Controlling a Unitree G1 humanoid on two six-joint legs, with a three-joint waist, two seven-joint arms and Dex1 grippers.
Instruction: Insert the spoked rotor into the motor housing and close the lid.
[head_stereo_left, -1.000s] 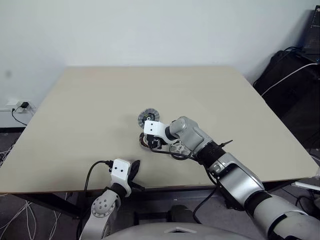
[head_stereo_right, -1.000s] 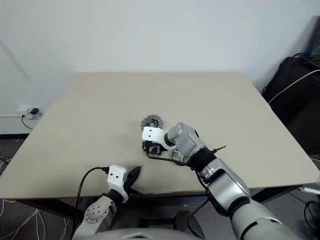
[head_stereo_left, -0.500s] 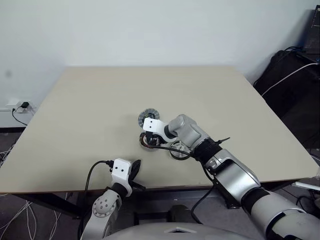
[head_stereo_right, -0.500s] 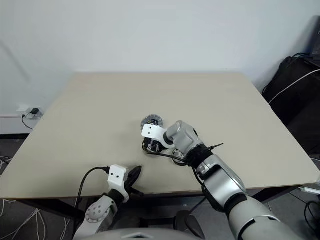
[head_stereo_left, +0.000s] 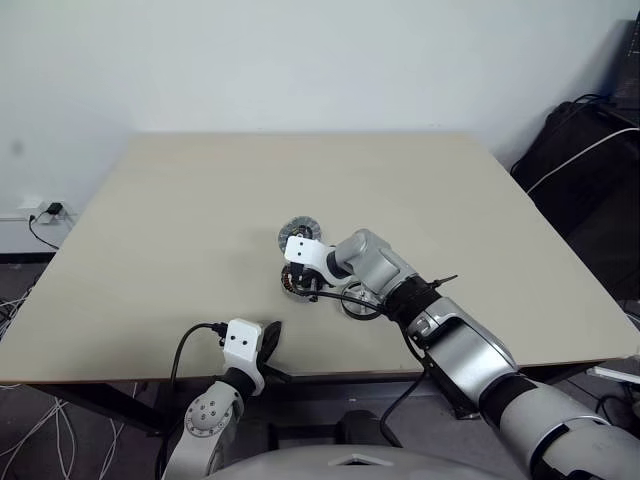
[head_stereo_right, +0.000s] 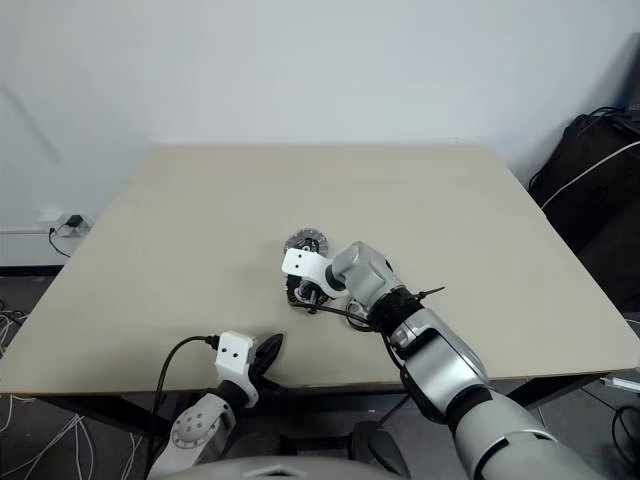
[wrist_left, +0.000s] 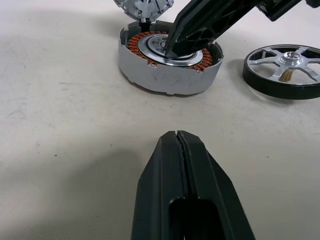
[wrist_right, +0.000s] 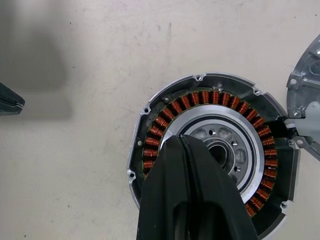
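Note:
The motor housing (wrist_left: 165, 75), a grey cup ringed with copper windings, sits on the table just ahead of my left gripper (wrist_left: 177, 136). That gripper is shut and empty near the front edge. My right gripper (wrist_right: 182, 141) is shut, and its tips point down onto the silver inner ring at the housing's (wrist_right: 200, 100) centre. Nothing shows between its fingers. The spoked rotor (wrist_left: 287, 70), with a dark rim and silver spokes, lies flat beside the housing, under my right forearm (head_stereo_left: 400, 285). Just behind the housing lies the lid (head_stereo_left: 298, 232), ribbed face up, and its edge touches the housing's far side.
The beige table (head_stereo_left: 200, 200) stretches wide to the left and back. Black bags and cables (head_stereo_left: 590, 160) stand off its right side. A wall socket with leads (head_stereo_left: 40, 212) is low on the left.
My right gripper's fingers have come together over the housing's centre, and the wrist has turned slightly. The left arm has stayed still.

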